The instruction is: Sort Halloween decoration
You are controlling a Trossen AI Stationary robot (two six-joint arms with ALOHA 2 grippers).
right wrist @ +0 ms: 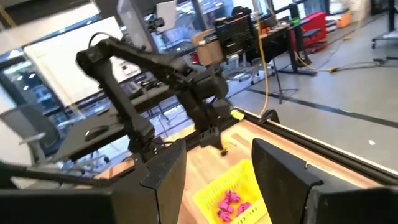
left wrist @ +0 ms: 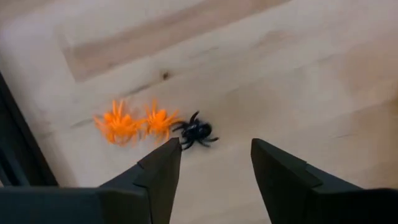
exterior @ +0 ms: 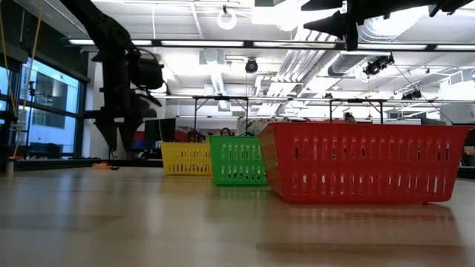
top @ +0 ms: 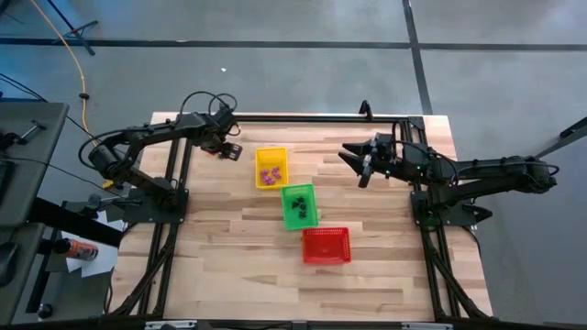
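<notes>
With its fingers spread apart, the left gripper (left wrist: 214, 171) hovers above a black spider (left wrist: 196, 131) beside two orange spiders (left wrist: 138, 122), apparently lining up a pick. The right gripper (right wrist: 217, 171) waits open to the right of the yellow basket (right wrist: 233, 180), clear of the work.

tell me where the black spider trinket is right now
In the left wrist view the black spider lies on the bare wooden table, beside two orange spiders, just ahead of the open left gripper.

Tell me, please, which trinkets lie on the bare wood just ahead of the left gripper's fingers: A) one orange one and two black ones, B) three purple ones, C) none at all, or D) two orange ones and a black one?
D: the left wrist view shows two orange spiders beside a black spider on the table, ahead of the left gripper, whose fingers are apart.
</notes>
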